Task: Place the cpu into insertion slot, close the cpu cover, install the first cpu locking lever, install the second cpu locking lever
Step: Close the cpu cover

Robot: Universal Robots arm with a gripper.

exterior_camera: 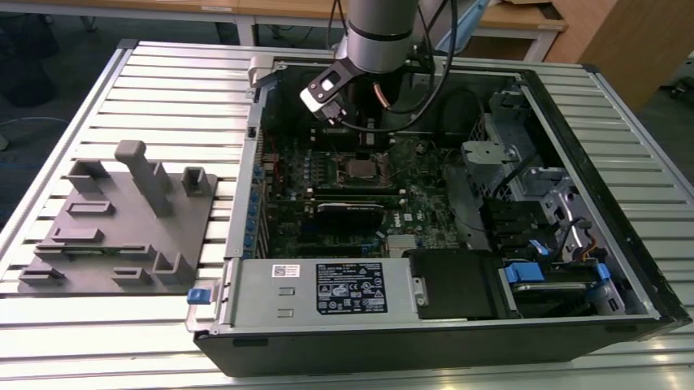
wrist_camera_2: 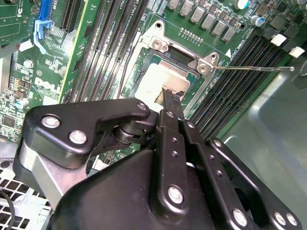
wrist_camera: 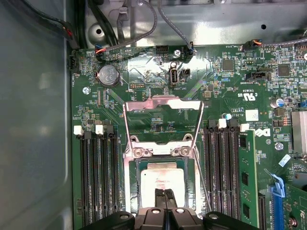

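Observation:
The cpu (wrist_camera: 160, 178), a flat chip with a silvery top, lies in the insertion slot (wrist_camera: 130, 184) on the green motherboard; in the second wrist view the cpu (wrist_camera_2: 156, 81) shows pale inside the slot's metal rim. My gripper (wrist_camera: 165, 193) is shut, its thin fingertips together just above the cpu's top, with nothing visibly between them. The cpu cover (wrist_camera: 161, 101) stands open, swung back from its hinge beyond the slot. One thin locking lever (wrist_camera_2: 254, 68) sticks out sideways, unlatched. In the exterior view the slot (exterior_camera: 358, 168) lies below the arm.
Long black memory slots (wrist_camera: 98, 182) flank the slot on both sides, with a green memory module (wrist_camera: 247, 177) in one. The open computer case (exterior_camera: 564, 122) walls in the board. A power supply (exterior_camera: 325, 288) sits near the front. A grey fixture plate (exterior_camera: 119, 219) lies at the exterior view's left.

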